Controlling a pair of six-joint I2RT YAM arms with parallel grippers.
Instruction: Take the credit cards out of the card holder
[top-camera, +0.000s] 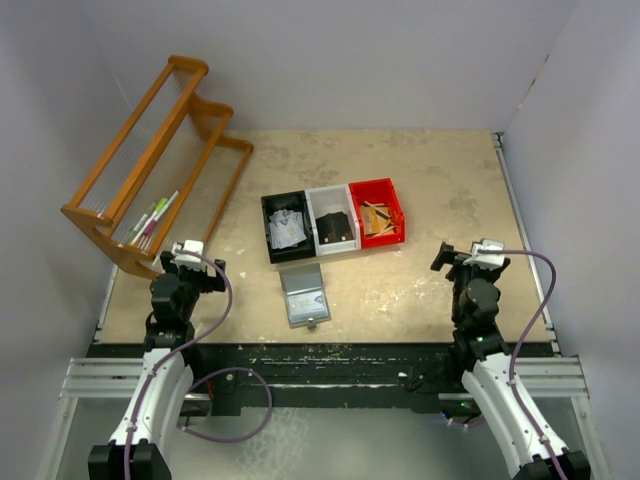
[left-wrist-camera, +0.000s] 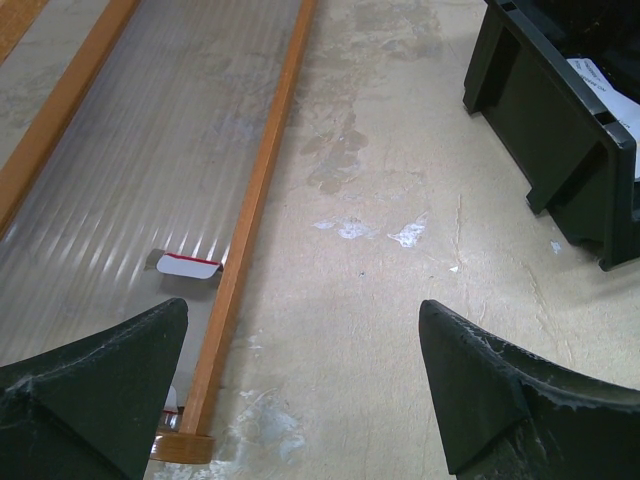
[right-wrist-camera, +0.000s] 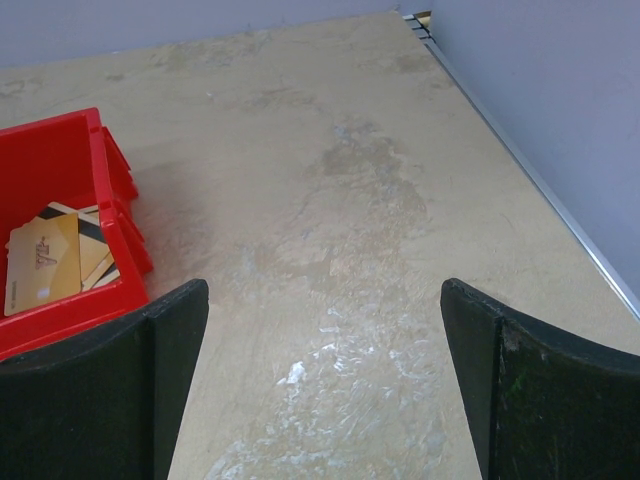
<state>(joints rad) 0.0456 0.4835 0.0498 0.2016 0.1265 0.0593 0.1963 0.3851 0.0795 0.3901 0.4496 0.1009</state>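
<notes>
Both arms sit at the near table (top-camera: 430, 180) edge. I see the left gripper (left-wrist-camera: 300, 320) and right gripper (right-wrist-camera: 325, 300) spread wide, touching nothing, mostly bare tabletop ahead of the right one. Between them, nearer my left, the card holder (top-camera: 304, 295) lies open and flat, long axis near-to-far, slightly tilted. Beyond, pale credit cards (top-camera: 286, 230) rest in the black bin (top-camera: 267, 228); a wooden rack (top-camera: 150, 160) hems the far left.

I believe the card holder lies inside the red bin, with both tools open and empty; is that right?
No: the card holder lies on the table, not inside the red bin, as the top external view shows. The left tool and right tool are open and empty.
</notes>
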